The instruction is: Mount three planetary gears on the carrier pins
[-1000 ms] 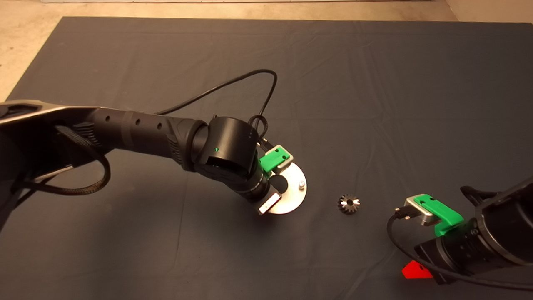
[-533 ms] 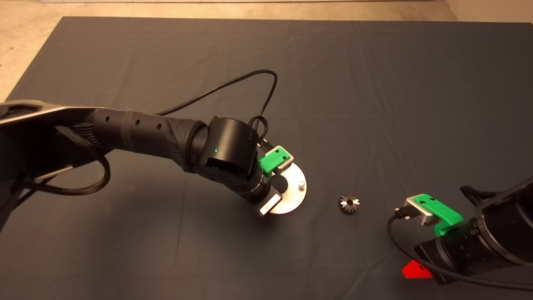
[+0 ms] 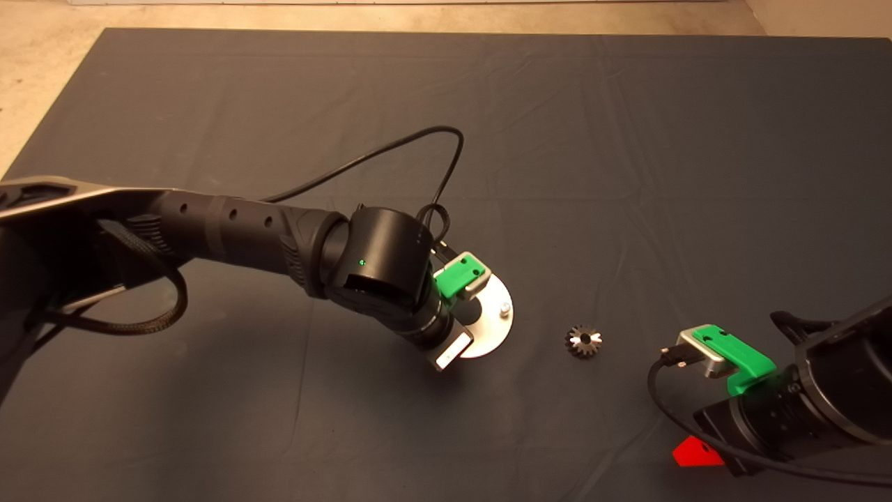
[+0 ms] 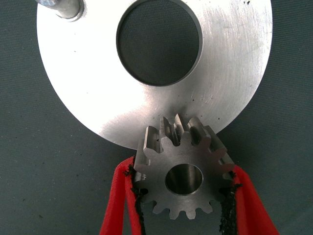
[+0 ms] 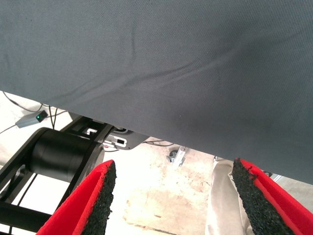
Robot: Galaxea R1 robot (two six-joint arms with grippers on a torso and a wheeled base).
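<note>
My left gripper (image 4: 183, 198) is shut on a planetary gear (image 4: 183, 166), a small silvery toothed wheel with a centre hole. It holds the gear flat over the near rim of the shiny round plate (image 4: 93, 73). One carrier pin (image 4: 66, 7) stands near the plate's far rim; the other carrier pins are hidden or out of view. In the head view the left wrist covers most of the plate (image 3: 491, 333), with that pin (image 3: 504, 307) showing beside it. A second planetary gear (image 3: 584, 341) lies on the mat to the right of the plate. My right gripper (image 5: 173, 196) waits open at the lower right.
The dark mat (image 3: 627, 174) spreads wide behind and to both sides of the plate. A black cable (image 3: 418, 139) loops up from the left wrist. The right wrist view shows the mat's edge, a floor and a black stand (image 5: 58, 156) beyond.
The left arm has shifted a little toward the picture's bottom with the gear, covering slightly more of the plate. The right arm and the loose gear have not moved.
</note>
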